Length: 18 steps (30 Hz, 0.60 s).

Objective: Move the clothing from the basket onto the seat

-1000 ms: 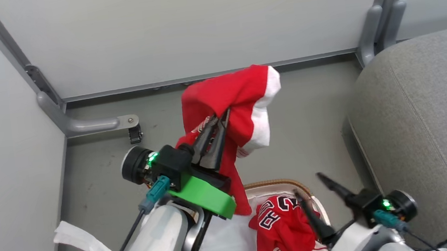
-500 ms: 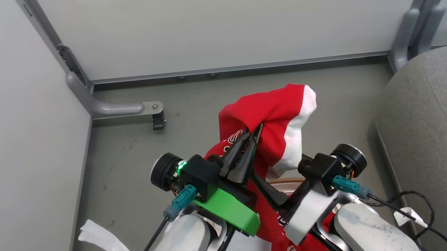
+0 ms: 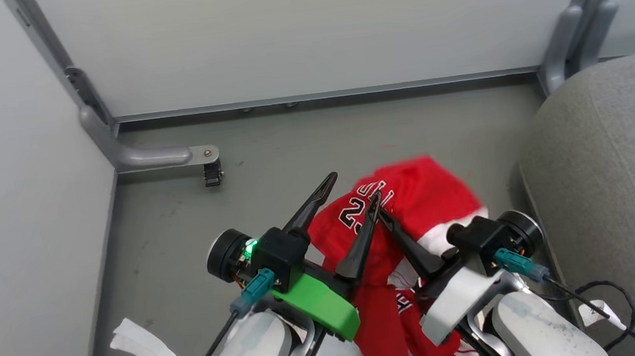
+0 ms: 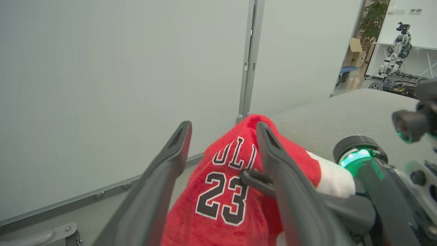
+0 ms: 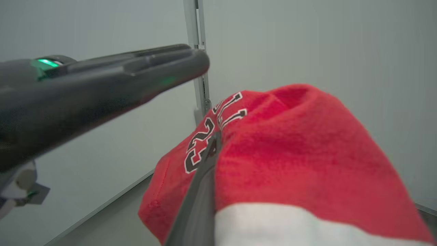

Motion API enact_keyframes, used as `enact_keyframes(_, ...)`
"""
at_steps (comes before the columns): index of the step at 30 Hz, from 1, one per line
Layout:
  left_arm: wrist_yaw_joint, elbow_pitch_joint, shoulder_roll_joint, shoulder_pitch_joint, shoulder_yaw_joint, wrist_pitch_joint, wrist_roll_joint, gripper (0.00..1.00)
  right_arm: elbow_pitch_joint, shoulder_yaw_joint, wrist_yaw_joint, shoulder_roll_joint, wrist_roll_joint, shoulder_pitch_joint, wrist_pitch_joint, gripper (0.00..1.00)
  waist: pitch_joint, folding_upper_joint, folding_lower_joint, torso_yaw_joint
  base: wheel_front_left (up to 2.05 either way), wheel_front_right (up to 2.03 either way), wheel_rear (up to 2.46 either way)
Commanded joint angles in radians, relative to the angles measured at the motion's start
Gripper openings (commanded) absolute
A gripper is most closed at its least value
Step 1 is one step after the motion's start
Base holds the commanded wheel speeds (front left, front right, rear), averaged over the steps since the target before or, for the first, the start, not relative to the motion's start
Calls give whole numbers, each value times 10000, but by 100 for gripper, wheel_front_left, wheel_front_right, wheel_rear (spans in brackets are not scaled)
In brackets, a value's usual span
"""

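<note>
The right jaws are pressed together, pinching the red "23" jersey [image 3: 419, 191] at its lettering. The left jaws stand spread wide, one on either side of that cloth. The jersey hangs above the grey floor [image 3: 180, 216], just left of the grey seat [image 3: 621, 199].

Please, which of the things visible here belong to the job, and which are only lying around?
Belong to the job: red clothing, pinched by the shut right gripper; open left gripper; grey seat.
Lying about: white strip on the left arm's cable; metal bracket; cardboard box and another robot far behind.
</note>
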Motion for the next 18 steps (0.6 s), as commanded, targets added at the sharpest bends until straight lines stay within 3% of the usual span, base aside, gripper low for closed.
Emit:
enact_keyframes(1, -31, 17, 3, 161, 111, -36, 78, 100, -101, -70, -8, -93, -16, 168, -21, 0, 162, 17, 1, -1014, 0, 0, 0)
enact_keyframes(10, -29, 74, 9, 288, 221, -23, 302, 100, -465, -332, -8, -370, -46, 421, -21, 0, 432, 17, 1, -3492, 0, 0, 0)
enact_keyframes(18, -30, 164, 25, 204, 149, -24, 425, 100, -625, -710, -8, -669, -101, 535, -21, 0, 736, 17, 1, -4685, 0, 0, 0)
